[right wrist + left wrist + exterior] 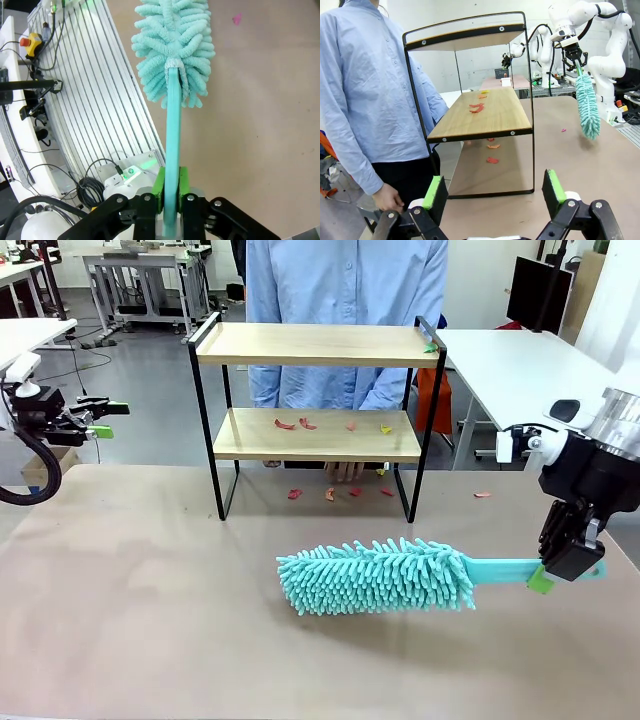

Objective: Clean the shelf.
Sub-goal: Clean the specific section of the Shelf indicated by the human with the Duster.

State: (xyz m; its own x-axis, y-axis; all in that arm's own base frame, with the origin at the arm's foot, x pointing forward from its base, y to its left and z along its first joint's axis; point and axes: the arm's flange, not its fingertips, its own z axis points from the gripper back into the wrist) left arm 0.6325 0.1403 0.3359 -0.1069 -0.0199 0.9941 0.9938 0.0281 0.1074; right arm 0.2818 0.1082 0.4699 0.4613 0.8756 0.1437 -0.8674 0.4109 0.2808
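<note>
Clamped hard, the right gripper (pixel 548 575) has its jaws pinched on the teal handle of the duster (pixel 375 575), fluffy head low over the table (pixel 150 590), while off to the side the left gripper (pixel 100 420) hovers with jaws spread wide and nothing between them. Beyond the duster stands the shelf (pixel 310 345), toward the far edge, red and yellow scraps (pixel 300 424) scattered on its lower board and more on the table beneath, a person (pixel 345 300) right behind it. My read: tool in hand, sweeping not yet begun, so next the head must lift and slide between the boards without knocking the thin frame.
</note>
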